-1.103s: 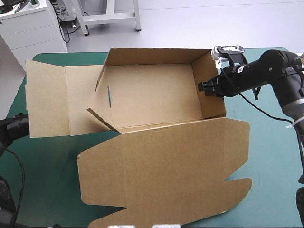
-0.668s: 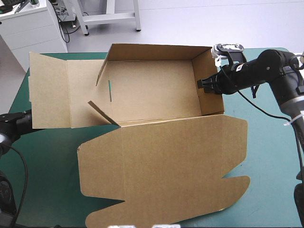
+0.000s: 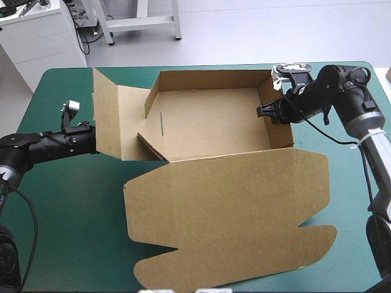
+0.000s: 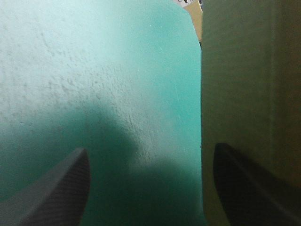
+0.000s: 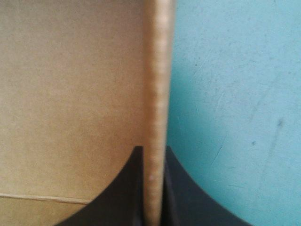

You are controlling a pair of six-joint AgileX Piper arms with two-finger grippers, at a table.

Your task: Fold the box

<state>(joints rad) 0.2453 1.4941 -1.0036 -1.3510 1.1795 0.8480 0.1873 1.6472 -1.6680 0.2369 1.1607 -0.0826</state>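
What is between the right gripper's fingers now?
The box: its raised right wall stands edge-on there, the right gripper shut on it. The right wrist view shows it.

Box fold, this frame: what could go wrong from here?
1. The left gripper is open. The edge of the raised left flap sits outside its fingers unclamped, so the flap may drop back.
2. The right gripper is shut on the right wall at its thin rim only. A hard pull might crease it or drag the whole box across the teal-green cover.
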